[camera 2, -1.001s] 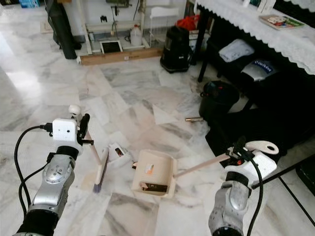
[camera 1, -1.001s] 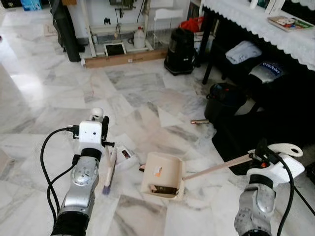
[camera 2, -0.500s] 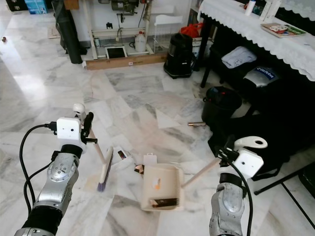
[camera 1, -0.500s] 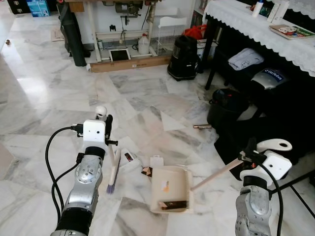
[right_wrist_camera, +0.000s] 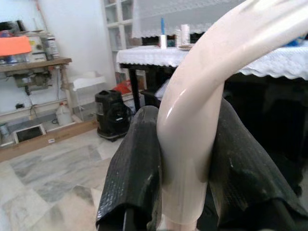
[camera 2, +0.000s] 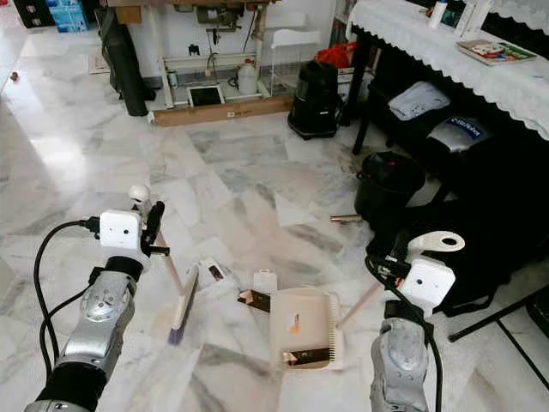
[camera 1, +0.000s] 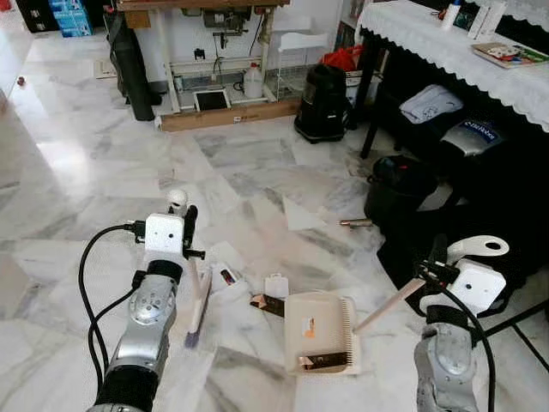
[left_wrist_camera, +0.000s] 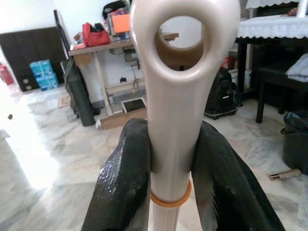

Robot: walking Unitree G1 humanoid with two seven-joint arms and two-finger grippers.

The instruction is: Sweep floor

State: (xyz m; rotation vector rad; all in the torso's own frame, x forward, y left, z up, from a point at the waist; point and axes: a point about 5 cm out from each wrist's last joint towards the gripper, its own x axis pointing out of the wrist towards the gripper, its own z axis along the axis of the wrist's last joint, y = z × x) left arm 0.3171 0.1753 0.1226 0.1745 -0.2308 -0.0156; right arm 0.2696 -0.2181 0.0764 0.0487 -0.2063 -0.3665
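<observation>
Carefully, with our left gripper clamping the broom and right gripper clamping the dustpan, we should brush scraps panward.

A cream dustpan and a cream brush with purple bristles are seen on a grey-veined white marble floor, while a white lace cloth is draped over a black desk.

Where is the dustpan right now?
In the left eye view, the dustpan lies on the marble floor front and centre, nearer the right gripper holding its handle.
</observation>
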